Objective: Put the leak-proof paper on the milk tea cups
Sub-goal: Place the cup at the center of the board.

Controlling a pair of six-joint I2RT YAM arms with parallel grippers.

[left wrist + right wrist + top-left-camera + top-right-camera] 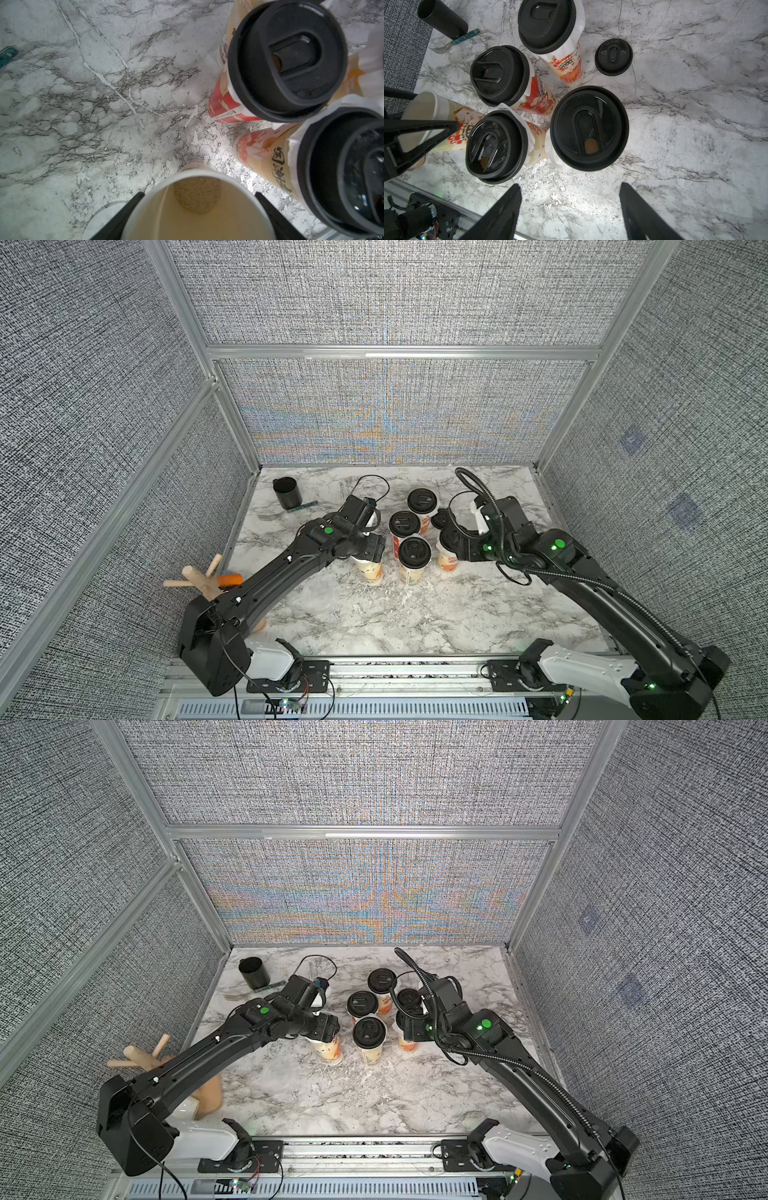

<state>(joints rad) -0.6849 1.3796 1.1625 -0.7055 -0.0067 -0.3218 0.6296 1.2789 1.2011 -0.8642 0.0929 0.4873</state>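
Five milk tea cups stand clustered mid-table. Four wear black lids (588,127) (496,145) (499,74) (548,22), and white leak-proof paper (579,18) sticks out from under the lids. The fifth cup (197,207) (369,570) is uncovered, cream inside. My left gripper (199,194) is shut on it, one black finger (135,203) against each side of its rim. A round, translucent loose sheet (99,218) lies flat on the marble beside that cup. My right gripper (570,185) hangs open and empty over bare marble, just in front of the nearest lidded cup.
A loose black lid (613,56) (440,518) lies on the marble behind the cups. At the back left stand a short black mug (286,491) and a fork (286,511). A wooden peg rack (199,576) stands at the left edge. Grey panels wall the table.
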